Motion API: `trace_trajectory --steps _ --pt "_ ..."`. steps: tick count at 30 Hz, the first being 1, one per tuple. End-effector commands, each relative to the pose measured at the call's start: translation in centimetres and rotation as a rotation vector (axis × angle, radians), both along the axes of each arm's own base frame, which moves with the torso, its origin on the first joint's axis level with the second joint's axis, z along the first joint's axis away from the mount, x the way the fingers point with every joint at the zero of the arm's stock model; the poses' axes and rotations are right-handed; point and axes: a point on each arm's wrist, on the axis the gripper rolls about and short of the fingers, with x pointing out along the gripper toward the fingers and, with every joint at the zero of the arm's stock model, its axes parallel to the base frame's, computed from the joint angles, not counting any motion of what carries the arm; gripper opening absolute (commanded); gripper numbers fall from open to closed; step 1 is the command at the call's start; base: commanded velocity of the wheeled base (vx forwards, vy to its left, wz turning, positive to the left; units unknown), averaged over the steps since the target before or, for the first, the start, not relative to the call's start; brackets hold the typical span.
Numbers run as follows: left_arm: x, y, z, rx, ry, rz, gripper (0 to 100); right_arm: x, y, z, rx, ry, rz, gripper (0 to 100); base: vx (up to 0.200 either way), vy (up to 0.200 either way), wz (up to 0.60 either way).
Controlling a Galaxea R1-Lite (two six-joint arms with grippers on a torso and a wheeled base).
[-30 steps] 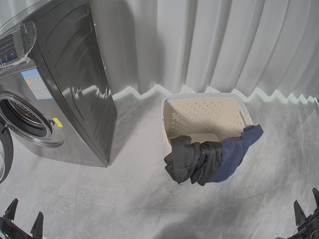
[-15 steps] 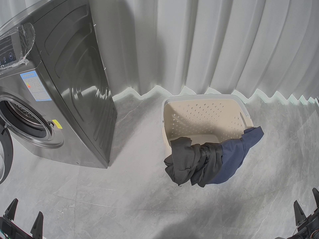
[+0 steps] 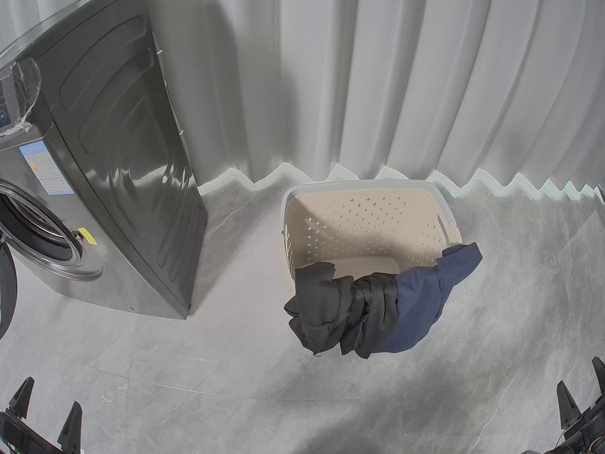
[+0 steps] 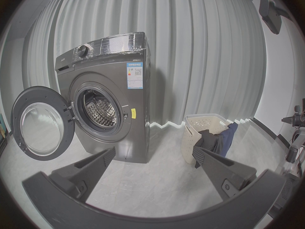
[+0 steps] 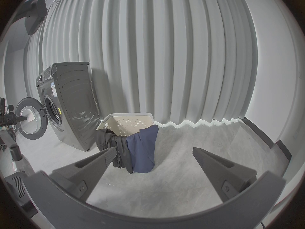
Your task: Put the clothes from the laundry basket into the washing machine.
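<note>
A cream laundry basket [image 3: 365, 190] stands on the grey floor before the curtain. A dark grey garment [image 3: 337, 310] and a navy garment [image 3: 422, 294] hang over its near rim. The grey washing machine [image 3: 107, 146] stands at the left, its round door [image 4: 39, 123] swung open and the drum [image 4: 100, 108] bare. My left gripper [image 3: 45, 406] is low at the near left, open and holding nothing. My right gripper [image 3: 583, 389] is low at the near right, open too. The basket [image 5: 127, 121] and its clothes [image 5: 133, 148] lie well ahead of both grippers [image 4: 152, 153] [image 5: 154, 153].
A white pleated curtain [image 3: 391, 70] closes off the back. Bare grey floor [image 3: 239, 373] stretches between the grippers and the basket, and between basket and machine. A dark baseboard [image 5: 263, 137] runs along the wall on the right.
The whole head view has shifted: machine and basket sit further left and slightly lower in the picture, so the camera has turned. Both grippers stay where they were in the picture.
</note>
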Motion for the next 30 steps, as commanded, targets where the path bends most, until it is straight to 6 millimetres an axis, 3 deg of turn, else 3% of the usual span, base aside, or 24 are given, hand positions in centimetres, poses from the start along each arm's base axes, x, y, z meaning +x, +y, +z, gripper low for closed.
trace_trajectory --steps 1,10,16,30 --pt "-0.02 0.00 -0.48 0.001 -0.003 0.000 100 0.00 0.00 -0.49 -0.001 0.001 0.001 100 0.000 0.000 0.00" --pt "-0.02 0.00 -0.48 0.003 -0.003 0.000 100 0.00 0.00 -0.49 -0.001 0.001 -0.001 100 0.000 0.000 0.00" --pt "-0.02 0.00 -0.48 0.001 -0.003 0.000 100 0.00 0.00 -0.49 -0.001 0.001 -0.001 100 0.000 -0.200 0.00" --pt "-0.02 0.00 -0.48 -0.002 -0.002 0.001 100 0.01 -0.03 -0.55 0.002 0.004 -0.016 100 0.000 0.000 0.00"
